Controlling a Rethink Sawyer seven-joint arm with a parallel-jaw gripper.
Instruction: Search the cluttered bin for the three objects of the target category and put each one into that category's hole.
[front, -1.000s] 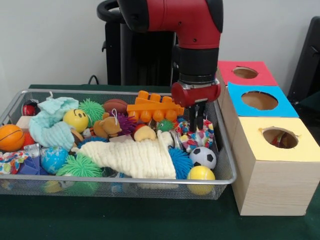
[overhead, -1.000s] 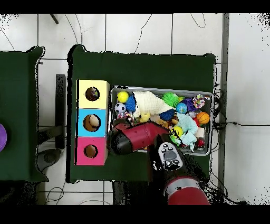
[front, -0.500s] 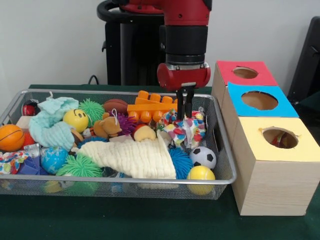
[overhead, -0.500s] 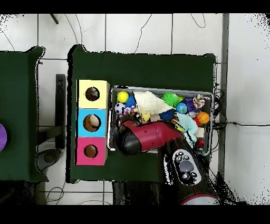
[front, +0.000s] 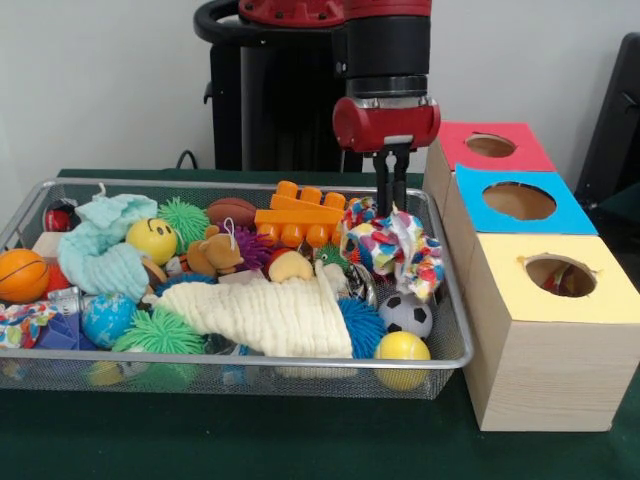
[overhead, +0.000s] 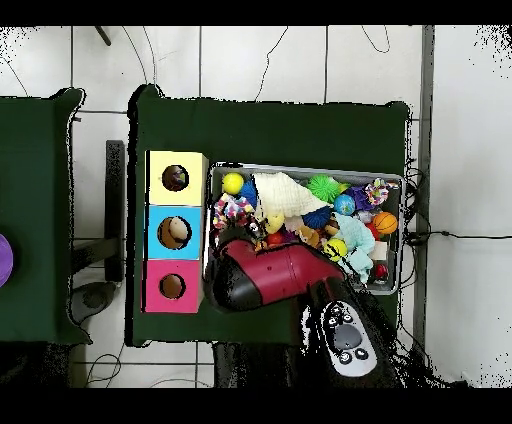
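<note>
Pincer (front: 391, 205) pinches a polka-dot cloth (front: 398, 248), hanging above the wire bin (front: 452, 330).

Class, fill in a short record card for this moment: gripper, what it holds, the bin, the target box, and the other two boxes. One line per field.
gripper: the gripper is shut on the polka-dot cloth, above the bin's box-side end
held object: white cloth with multicoloured dots, hanging from the fingers, lifted over the toys
bin: wire mesh basket packed with balls, spiky toys, a cream cloth and a mint cloth
target box: yellow-topped box, round hole, something already inside
other boxes: blue-topped box and red-topped box, in a row behind it
</note>
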